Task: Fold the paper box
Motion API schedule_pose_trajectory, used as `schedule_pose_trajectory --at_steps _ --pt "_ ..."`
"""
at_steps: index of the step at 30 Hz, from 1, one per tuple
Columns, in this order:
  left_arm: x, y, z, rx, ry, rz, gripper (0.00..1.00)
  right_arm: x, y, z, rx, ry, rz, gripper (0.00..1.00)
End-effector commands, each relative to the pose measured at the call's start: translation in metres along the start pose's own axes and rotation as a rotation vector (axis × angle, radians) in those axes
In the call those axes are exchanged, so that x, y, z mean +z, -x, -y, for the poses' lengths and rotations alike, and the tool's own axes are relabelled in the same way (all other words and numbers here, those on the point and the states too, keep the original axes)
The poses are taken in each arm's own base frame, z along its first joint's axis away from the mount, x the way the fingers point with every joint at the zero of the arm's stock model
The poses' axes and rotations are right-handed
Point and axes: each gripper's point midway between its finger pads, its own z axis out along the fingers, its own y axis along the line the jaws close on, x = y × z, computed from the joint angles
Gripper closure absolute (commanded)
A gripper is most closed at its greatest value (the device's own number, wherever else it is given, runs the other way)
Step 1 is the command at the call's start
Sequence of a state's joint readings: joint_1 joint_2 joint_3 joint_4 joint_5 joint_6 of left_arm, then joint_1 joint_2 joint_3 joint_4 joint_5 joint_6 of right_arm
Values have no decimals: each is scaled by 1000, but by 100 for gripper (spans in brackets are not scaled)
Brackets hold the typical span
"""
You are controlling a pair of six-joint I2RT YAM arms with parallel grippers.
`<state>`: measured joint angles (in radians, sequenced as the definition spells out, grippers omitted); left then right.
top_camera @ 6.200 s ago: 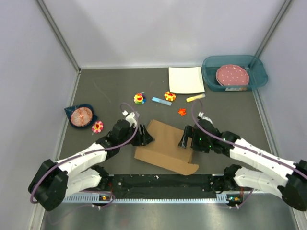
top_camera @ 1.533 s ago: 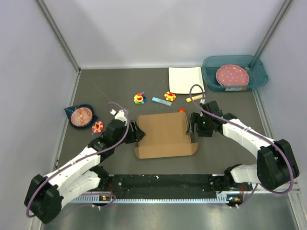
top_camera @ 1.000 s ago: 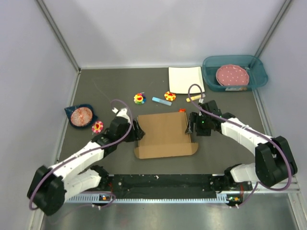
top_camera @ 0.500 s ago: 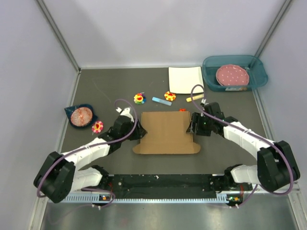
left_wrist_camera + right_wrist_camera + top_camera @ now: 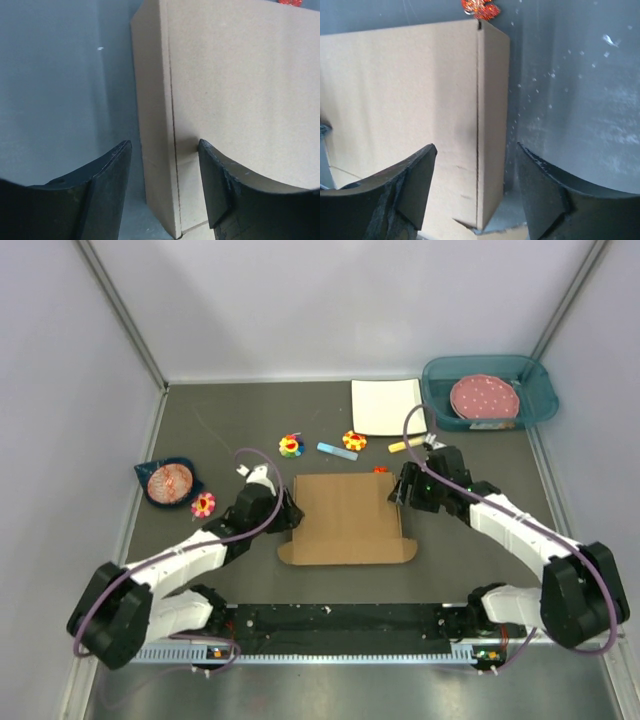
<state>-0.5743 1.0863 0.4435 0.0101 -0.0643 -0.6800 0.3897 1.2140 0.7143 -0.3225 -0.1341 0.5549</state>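
Lying flat, the brown paper box (image 5: pixel 345 517) shows both side flaps creased.

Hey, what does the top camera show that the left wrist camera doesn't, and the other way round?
Only the top view: both arms, the right gripper at the right side of the paper box, the white square plate, the teal bin and the flower toys. Only the left wrist view: a close look at the crease along the box's left side wall, with the open fingers astride it. Both show the paper box and the left gripper.
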Motion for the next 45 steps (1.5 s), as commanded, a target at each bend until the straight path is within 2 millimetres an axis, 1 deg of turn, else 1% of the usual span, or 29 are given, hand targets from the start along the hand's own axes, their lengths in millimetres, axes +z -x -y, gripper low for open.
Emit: schedule_pose_trajectory --at_steps 1,3,4,5,6,7,10,12,14,15,16,17,18,19,20,21,23,24,26,27,28,29,30,31,32,33,35,38,45 --pt "18 -13 14 -32 -84 -59 47 21 7 -13 26 89 20 41" --pt "22 -19 19 -39 -112 -89 55 32 -7 -6 38 78 -13 46" --pt "24 -29 16 -41 -112 -123 59 33 -11 -3 46 77 -19 50" --pt "25 -30 16 -44 -120 -122 67 36 -19 1 48 75 -28 52" --pt "26 -36 12 -48 -112 -134 70 37 -23 3 51 78 -31 54" --pt "26 -38 11 -49 -114 -136 72 38 -33 8 60 72 -46 57" --pt "24 -39 10 -49 -117 -126 73 37 -39 11 69 75 -47 57" --pt "22 -37 9 -43 -110 -120 71 34 -42 13 71 72 -50 57" --pt "16 -25 12 -37 -108 -82 66 27 -35 9 61 77 -28 52" --pt "9 -16 16 -36 -113 -60 59 23 -35 12 61 58 -28 50" --pt "5 -10 17 -36 -112 -41 55 13 -22 4 51 75 14 44" --pt "1 -5 18 -36 -108 -22 51 8 -17 3 44 71 30 40" --pt "-10 14 25 -39 -125 45 45 2 -11 4 42 52 52 36" --pt "-16 19 21 -44 -96 66 42 -6 -7 3 33 41 63 30" --pt "-22 27 23 -47 -103 98 41 -17 1 1 28 46 105 27" --pt "-33 42 26 -53 -113 162 39 -23 7 2 26 34 135 26" --pt "-41 50 25 -62 -114 208 37 -37 14 4 30 30 179 23" --pt "-45 50 17 -70 -85 222 37 -40 17 8 34 13 198 24" --pt "-45 47 7 -96 -49 234 40 -40 13 20 42 -21 204 33" --pt "-41 38 -4 -106 -19 223 42 -40 10 25 46 -34 203 41" --pt "-38 34 -8 -112 -13 217 47 -35 1 33 56 -53 185 66" --pt "-35 34 -5 -119 -38 231 69 -32 -1 37 63 -64 183 79" --pt "-29 22 -15 -125 -19 202 79 -26 -8 40 71 -71 160 100" --pt "-26 17 -16 -136 -26 184 87 -21 -18 45 75 -77 131 100" --pt "-23 14 -18 -150 -21 177 99 -18 -20 46 79 -75 123 100" --pt "-19 10 -20 -152 -12 164 100 -12 -26 46 86 -72 96 100" --pt "-15 7 -21 -157 -12 156 100 -5 -35 49 98 -68 76 100" --pt "-10 10 -14 -155 -38 156 100 1 -40 42 111 -18 61 100" --pt "1 7 -5 -142 -77 120 100 3 -35 32 112 41 80 100"
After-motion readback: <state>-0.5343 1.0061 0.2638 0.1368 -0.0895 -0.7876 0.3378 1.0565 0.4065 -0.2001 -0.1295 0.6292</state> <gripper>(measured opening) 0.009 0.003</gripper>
